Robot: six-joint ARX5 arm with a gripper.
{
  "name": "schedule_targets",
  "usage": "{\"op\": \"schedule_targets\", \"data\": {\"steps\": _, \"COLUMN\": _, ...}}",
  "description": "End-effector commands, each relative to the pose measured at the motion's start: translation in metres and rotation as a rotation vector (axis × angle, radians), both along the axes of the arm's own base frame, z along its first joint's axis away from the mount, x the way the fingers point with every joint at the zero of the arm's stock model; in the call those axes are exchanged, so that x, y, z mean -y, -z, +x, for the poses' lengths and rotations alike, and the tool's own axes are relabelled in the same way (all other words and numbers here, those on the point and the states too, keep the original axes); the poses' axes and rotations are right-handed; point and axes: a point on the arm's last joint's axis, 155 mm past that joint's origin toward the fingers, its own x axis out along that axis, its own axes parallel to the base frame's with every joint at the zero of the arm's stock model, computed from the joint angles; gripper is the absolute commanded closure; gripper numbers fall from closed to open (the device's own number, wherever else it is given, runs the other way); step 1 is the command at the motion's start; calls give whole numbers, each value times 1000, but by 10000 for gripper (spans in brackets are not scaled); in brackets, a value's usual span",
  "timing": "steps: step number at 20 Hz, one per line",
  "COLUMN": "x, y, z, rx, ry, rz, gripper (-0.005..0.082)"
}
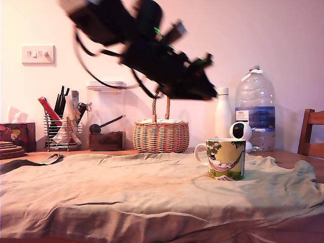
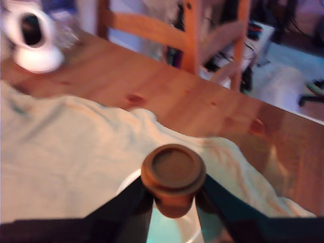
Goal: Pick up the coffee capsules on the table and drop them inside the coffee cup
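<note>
In the exterior view, your arm slants blurred from upper left toward centre, its claw [image 1: 205, 91] high above the cloth-draped counter [image 1: 126, 187]. Lower right stands the coffee cup [image 1: 226, 159]. In the wrist view, lower centre, the claw [image 2: 173, 195] has closed tight around the coffee capsule [image 2: 173, 177].

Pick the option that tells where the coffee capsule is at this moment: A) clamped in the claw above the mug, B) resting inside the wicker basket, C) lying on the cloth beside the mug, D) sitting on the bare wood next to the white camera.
A: in the wrist view the coffee capsule sits pinched in the claw, with the mug rim directly beneath it.
</note>
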Motion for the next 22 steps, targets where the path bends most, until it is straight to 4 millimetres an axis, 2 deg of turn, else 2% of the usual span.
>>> {"op": "schedule_targets", "data": {"steps": 1, "x": 10, "y": 11, "z": 3, "rx": -16, "ry": 15, "rz": 14, "gripper": 576}}
{"op": "schedule_targets", "data": {"steps": 6, "x": 21, "y": 39, "z": 5, "rx": -101, "ry": 36, "rz": 72, "gripper": 576}}
{"op": "schedule_targets", "data": {"steps": 12, "x": 25, "y": 67, "z": 3, "rx": -172, "ry": 42, "rz": 130, "gripper": 576}}
{"op": "schedule_targets", "data": {"steps": 22, "x": 26, "y": 71, "z": 1, "rx": -144, "ry": 65, "rz": 155, "gripper": 576}}
